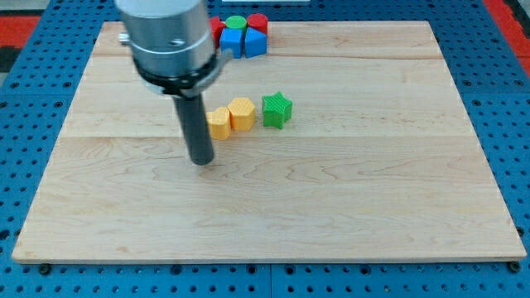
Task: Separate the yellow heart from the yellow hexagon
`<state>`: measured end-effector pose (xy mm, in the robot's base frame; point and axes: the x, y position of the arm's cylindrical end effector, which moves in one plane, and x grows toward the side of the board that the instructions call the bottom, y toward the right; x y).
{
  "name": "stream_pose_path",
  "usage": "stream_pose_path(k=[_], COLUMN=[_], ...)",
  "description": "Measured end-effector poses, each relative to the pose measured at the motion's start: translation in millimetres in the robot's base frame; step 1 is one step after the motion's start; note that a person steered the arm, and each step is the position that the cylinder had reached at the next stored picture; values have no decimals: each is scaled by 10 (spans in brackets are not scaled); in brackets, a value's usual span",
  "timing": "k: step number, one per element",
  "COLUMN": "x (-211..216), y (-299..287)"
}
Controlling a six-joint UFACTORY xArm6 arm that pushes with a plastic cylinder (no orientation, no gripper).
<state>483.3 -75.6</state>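
Observation:
The yellow heart [219, 122] and the yellow hexagon [242, 112] sit touching side by side near the board's middle, the heart on the view's left. My tip [202, 161] rests on the board just below and to the left of the heart, a small gap away. The rod partly hides the heart's left edge.
A green star [277, 109] stands just right of the hexagon. At the view's top a cluster holds a red block [218, 27], a green round block [237, 22], a red round block [257, 22] and two blue blocks [232, 41] [254, 43]. The arm's grey housing [168, 37] covers the cluster's left.

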Motion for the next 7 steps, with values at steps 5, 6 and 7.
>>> stream_pose_path(k=[5,6,7], x=[-426,-441,-633], y=[26,102,31])
